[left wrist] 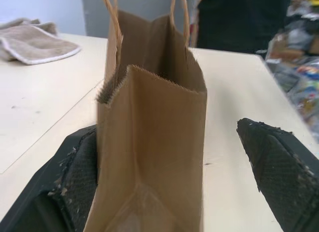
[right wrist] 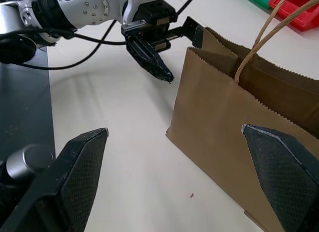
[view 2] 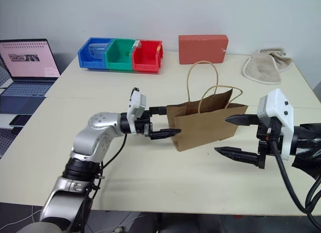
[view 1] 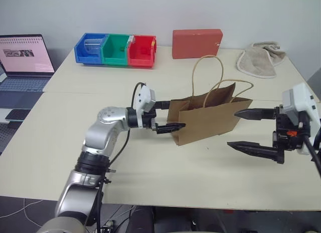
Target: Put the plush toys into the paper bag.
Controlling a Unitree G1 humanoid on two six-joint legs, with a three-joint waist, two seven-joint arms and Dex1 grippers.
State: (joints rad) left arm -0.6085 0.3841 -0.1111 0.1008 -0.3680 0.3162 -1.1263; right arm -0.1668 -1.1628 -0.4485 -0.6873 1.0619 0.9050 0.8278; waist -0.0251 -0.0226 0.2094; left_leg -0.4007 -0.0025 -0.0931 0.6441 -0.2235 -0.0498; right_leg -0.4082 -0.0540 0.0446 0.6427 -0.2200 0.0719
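Paper bag (view 1: 208,120) standing upright near the middle of the pale desk (view 1: 150,168), brown, mouth open at the top, two thin tan loop handles (view 1: 207,75) sticking up. Left gripper (view 1: 169,114) reaching in level from the left side, fingers spread wide apart, one black finger (left wrist: 75,182) right against the narrow end of the bag, the other finger well off to the side with bare desk between; bag end sitting between the two fingers but not squeezed. Right gripper (view 1: 251,130) at the other end of the bag, fingers wide apart too, holding nothing, upper finger close by the bag's top corner, lower finger out over the desk just beside the bag's bottom corner; cannot tell if the upper one touches the paper. No toys to be seen inside the bag from these views, since the bag's inside stays hidden. Far back on the desk, three little bins in a row: blue (view 1: 90,48), green (view 1: 116,49) and red (view 1: 141,51), touching side by side. Red block (view 1: 197,43) standing just to the right of the bins, near the wall. Beige towel (view 1: 261,58) bunched up at the far right corner of the desk, well apart from the bag. Open laptop (view 1: 25,60) with a pink screen on a second surface off to the left.
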